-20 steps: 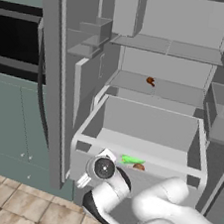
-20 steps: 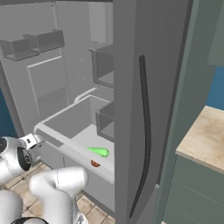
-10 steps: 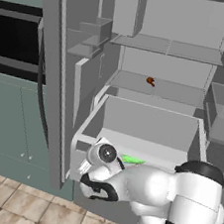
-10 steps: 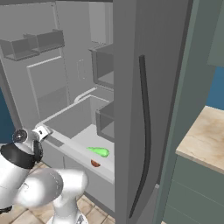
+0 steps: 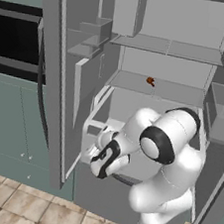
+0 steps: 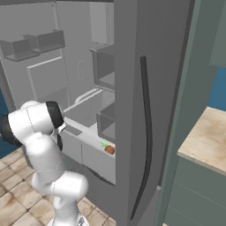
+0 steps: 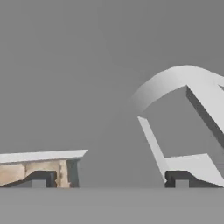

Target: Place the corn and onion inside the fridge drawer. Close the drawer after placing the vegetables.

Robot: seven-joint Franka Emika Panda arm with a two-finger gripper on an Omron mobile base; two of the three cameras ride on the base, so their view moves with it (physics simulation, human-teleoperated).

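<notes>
Right base view: the corn (image 6: pixel 104 144) and onion (image 6: pixel 109 150) are seen lying together in the fridge drawer (image 6: pixel 95 156), low at frame centre, inside the open fridge (image 6: pixel 128 88). In the hand view, the gripper (image 7: pixel 109 181) fingertips (image 7: pixel 39 179) are held well apart, nothing between them, at the drawer's pale rim.

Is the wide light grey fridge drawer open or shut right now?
Open. The wide light grey fridge drawer juts out past the fridge's shelves, and the green corn and reddish-orange onion lie inside.
</notes>
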